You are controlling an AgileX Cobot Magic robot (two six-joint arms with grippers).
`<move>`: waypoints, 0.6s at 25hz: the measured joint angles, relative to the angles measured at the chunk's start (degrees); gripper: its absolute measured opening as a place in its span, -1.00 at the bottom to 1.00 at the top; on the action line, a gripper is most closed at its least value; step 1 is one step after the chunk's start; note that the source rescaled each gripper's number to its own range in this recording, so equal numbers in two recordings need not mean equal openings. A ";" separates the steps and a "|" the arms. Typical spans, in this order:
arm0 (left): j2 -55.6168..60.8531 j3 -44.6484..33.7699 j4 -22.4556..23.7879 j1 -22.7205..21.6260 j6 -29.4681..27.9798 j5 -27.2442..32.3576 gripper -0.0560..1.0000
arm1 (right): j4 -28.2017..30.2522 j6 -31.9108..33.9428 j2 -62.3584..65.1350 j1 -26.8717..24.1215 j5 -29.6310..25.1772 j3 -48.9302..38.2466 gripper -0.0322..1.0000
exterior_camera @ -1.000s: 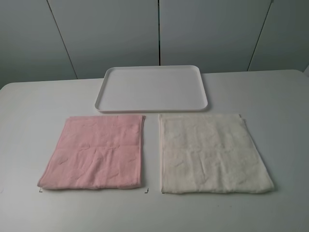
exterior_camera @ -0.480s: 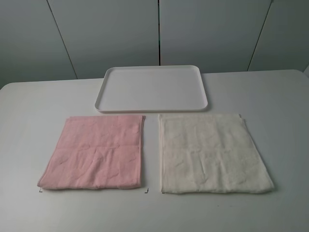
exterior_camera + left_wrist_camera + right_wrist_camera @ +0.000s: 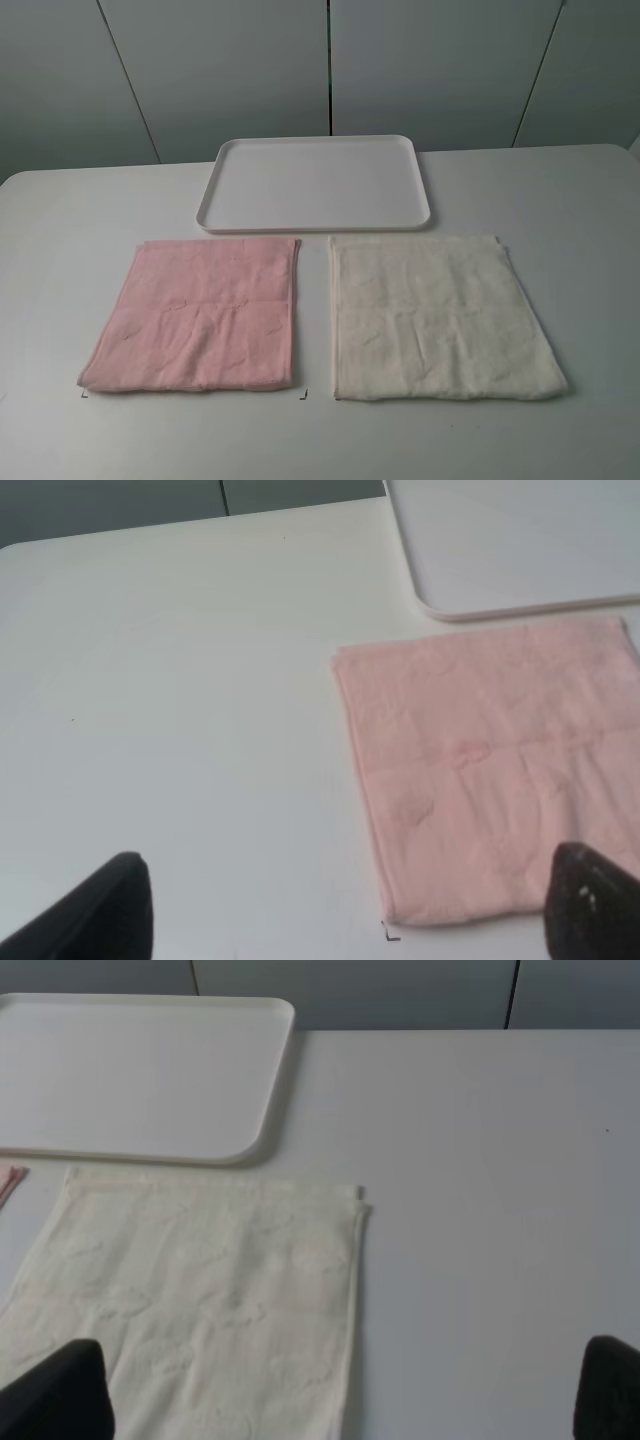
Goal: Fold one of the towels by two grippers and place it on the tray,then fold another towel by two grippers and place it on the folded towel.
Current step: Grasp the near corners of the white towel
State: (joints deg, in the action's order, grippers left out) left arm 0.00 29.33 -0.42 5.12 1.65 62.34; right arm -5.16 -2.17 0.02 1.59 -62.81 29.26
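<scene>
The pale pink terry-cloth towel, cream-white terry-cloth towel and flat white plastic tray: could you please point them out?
pink towel [image 3: 195, 315], exterior high view, middle.
cream-white towel [image 3: 440, 318], exterior high view, middle.
tray [image 3: 315, 185], exterior high view, bare floor.

From high up we look down over the whole table [image 3: 60, 220]; both wrist views sit lower, nearer, sharing the tray [image 3: 315, 185].
</scene>
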 joint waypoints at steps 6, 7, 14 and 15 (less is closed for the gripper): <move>0.00 0.00 0.00 0.00 0.00 0.00 1.00 | 0.00 0.00 0.00 0.00 0.00 0.00 1.00; 0.00 0.00 0.00 0.00 0.00 0.00 1.00 | 0.00 0.00 0.00 0.00 0.00 0.00 1.00; 0.00 0.00 0.00 0.00 0.00 0.00 1.00 | -0.12 0.00 0.00 0.00 0.00 0.00 1.00; 0.00 0.00 0.00 0.00 0.00 0.00 1.00 | -0.23 0.12 0.00 0.00 0.00 0.00 1.00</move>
State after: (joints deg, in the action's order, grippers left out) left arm 0.00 29.33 -0.42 5.12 1.65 62.34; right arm -5.39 -2.05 0.02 1.59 -62.81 29.26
